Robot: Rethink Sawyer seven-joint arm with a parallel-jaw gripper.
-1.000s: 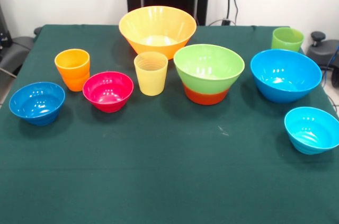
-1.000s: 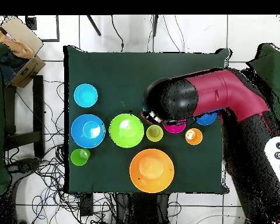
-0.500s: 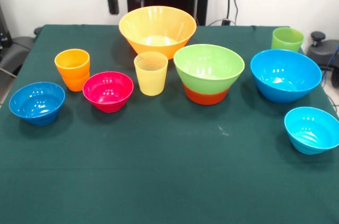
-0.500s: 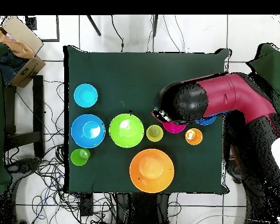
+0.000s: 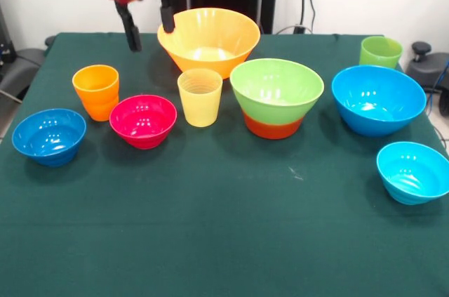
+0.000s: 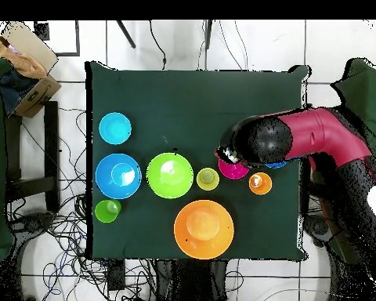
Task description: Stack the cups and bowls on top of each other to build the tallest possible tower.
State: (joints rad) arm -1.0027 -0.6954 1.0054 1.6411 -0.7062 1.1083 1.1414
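Front view: we are hovering our hand (image 5: 149, 24), fingers apart, above the glossy magenta plastic bowl (image 5: 143, 121), judging a descent comes next.

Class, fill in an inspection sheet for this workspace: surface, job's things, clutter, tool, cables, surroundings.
Surface: green cloth over the table.
Job's things: green bowl nested in the red bowl; yellow cup, orange cup, green cup, big yellow bowl, magenta bowl, big blue bowl, dark blue bowl and cyan bowl stand apart.
Clutter: nothing seen.
Tool: the tool is open, empty, in the air above the magenta bowl.
Cables: tangled on the floor.
Surroundings: cardboard box, tiled floor.
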